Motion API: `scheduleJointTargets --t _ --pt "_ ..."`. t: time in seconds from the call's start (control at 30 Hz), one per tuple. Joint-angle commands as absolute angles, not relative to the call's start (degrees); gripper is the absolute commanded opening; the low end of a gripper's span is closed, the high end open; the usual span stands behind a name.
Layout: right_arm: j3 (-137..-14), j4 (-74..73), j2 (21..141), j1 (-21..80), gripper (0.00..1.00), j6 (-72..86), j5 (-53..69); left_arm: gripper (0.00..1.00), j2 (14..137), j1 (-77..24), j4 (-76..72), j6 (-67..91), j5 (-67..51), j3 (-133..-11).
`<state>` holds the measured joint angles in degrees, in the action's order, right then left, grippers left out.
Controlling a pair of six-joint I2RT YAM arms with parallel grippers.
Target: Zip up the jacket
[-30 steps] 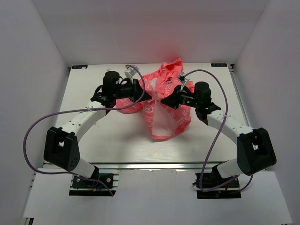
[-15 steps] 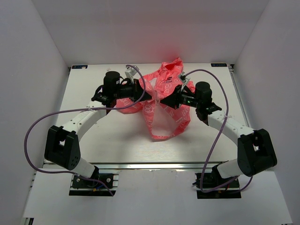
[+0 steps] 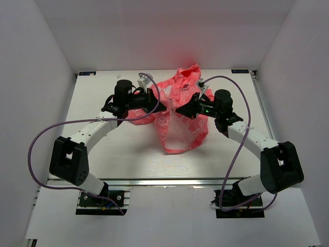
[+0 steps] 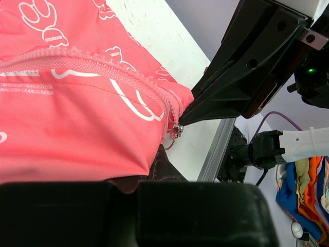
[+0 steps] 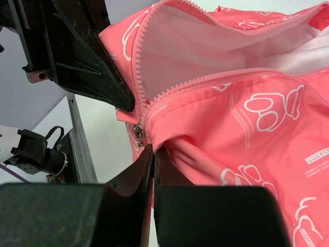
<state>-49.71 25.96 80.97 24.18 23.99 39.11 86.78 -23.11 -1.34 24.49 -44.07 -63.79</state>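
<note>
jacket (image 3: 181,110) bunched mid-tabletop (image 3: 118,149), zip open at top, white lining showing | right end effector (image 5: 153,152) pinched narrow on jacket edge just below zipper slider (image 5: 138,129) | left end effector (image 5: 127,105) probably clamped on facing edge, its own wrist view is sharp | print: "LUCKY" legible, remainder cut off, small text unreadable

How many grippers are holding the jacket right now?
2. The left gripper pinches the jacket just left of the zipper slider; the right gripper pinches it just right.
</note>
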Motion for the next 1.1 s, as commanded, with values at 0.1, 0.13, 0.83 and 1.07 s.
scheduleJointTargets --t 0.1,0.13,0.83,1.07 --pt "-50.45 24.97 80.25 24.52 0.0 21.89 37.97 0.0 85.08 -23.38 -3.08 24.87 -44.03 -63.28" --pt "-50.36 24.53 80.16 24.52 0.0 21.45 37.79 0.0 84.9 -23.38 -2.9 24.79 -43.86 -63.28" --pt "-51.33 23.47 81.03 24.52 0.0 21.09 37.97 0.0 84.64 -23.38 -4.04 24.96 -44.47 -62.67" --pt "-51.5 23.2 81.39 24.52 0.0 21.01 38.15 0.0 84.64 -23.38 -3.95 24.96 -44.91 -62.58"
